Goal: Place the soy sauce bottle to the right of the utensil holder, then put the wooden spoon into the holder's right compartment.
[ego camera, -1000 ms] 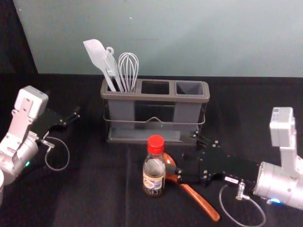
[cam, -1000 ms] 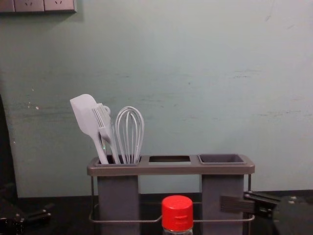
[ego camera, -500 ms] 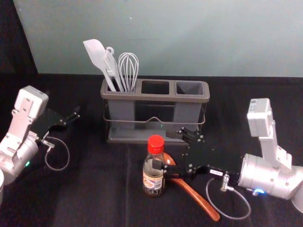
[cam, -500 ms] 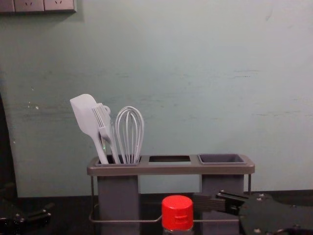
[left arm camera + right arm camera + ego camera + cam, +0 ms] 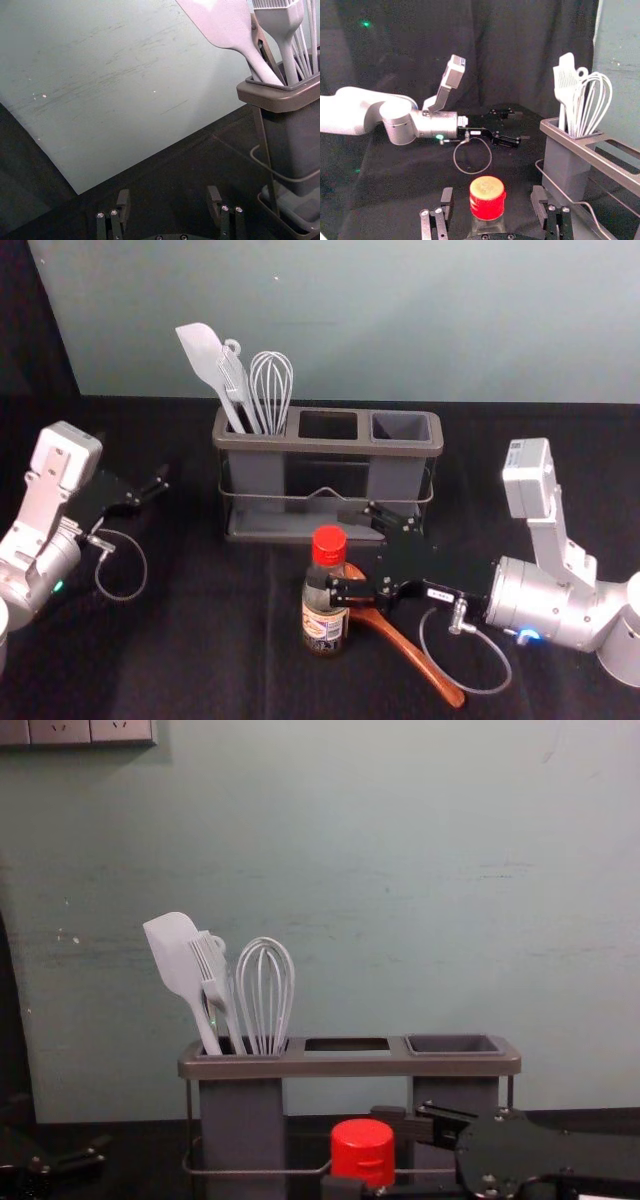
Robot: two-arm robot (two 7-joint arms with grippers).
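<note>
The small clear glass soy sauce bottle [image 5: 325,610], with a red cap and a printed label, stands upright on the black cloth-covered surface [image 5: 200,640], in front of the middle of the grey-brown utensil holder [image 5: 330,446]. The right pincer [image 5: 336,548] reaches in from the robot's right, its fingers wide apart around the bottle: one beyond it on the holder side, the other on the near side, across the neck. The right wrist view shows the red cap between them with room on both sides.

Just beside the bottle lies the long reddish-brown wooden spoon [image 5: 425,670], its handle slanting nearer and to the right. Its bowl is partly hidden behind the bottle and pincer, so it is hard to say whether spoon and bottle touch.

The holder's left compartment carries a white spatula [image 5: 205,355], a white brush [image 5: 208,965] and a white wire whisk [image 5: 271,390]. The left pincer [image 5: 156,482] is parked left of the holder, fingers well spread.
</note>
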